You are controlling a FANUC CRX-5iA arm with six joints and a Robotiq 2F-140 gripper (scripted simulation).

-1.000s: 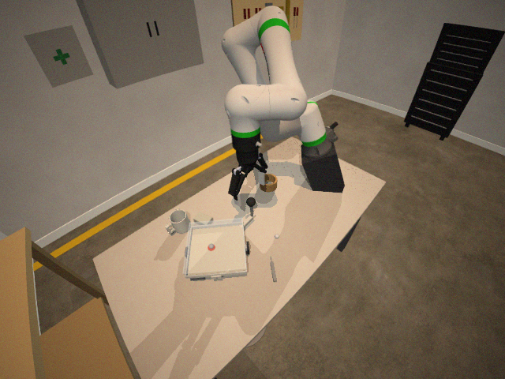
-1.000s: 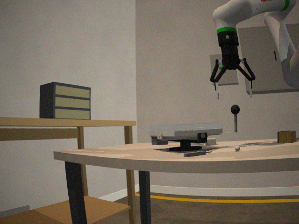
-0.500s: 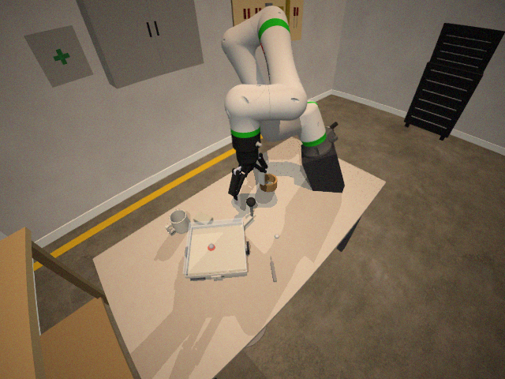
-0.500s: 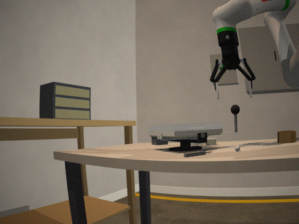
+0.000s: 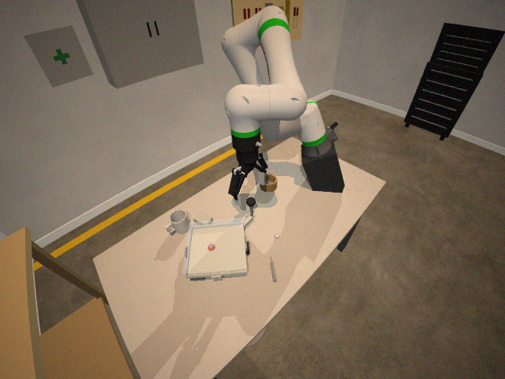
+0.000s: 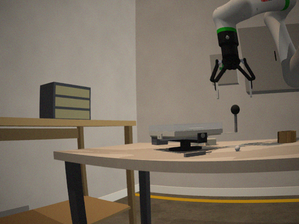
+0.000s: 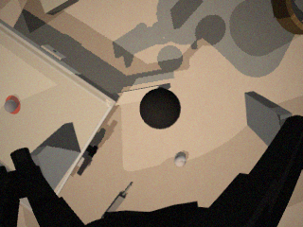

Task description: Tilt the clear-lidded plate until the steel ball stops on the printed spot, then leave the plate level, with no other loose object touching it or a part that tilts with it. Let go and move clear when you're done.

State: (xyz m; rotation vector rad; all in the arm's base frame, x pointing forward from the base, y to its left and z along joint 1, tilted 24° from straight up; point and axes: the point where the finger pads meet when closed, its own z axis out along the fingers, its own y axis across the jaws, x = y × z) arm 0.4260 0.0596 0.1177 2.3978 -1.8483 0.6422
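The square clear-lidded plate [image 5: 228, 254] [image 6: 186, 132] [image 7: 44, 76] sits level on its black pedestal in the middle of the table. The steel ball [image 5: 211, 247] [image 7: 10, 105] rests on the red printed spot. A thin stem with a black knob [image 5: 250, 201] [image 6: 235, 109] [image 7: 159, 108] rises from the plate's far right corner. My gripper [image 5: 245, 188] [image 6: 234, 95] [image 7: 159, 124] is open and empty. It hangs straight above the knob, with a clear gap between the fingertips and the knob.
A grey mug [image 5: 178, 220] and a flat disc [image 5: 202, 219] lie just behind the plate. A wooden ring [image 5: 268, 181] [image 6: 286, 136] [image 7: 291, 3] stands near the arm's base. A small white ball [image 5: 277, 235] [image 6: 237, 148] [image 7: 181, 159] and a grey bar [image 5: 272, 269] [image 6: 194, 153] lie right of the plate, apart from it.
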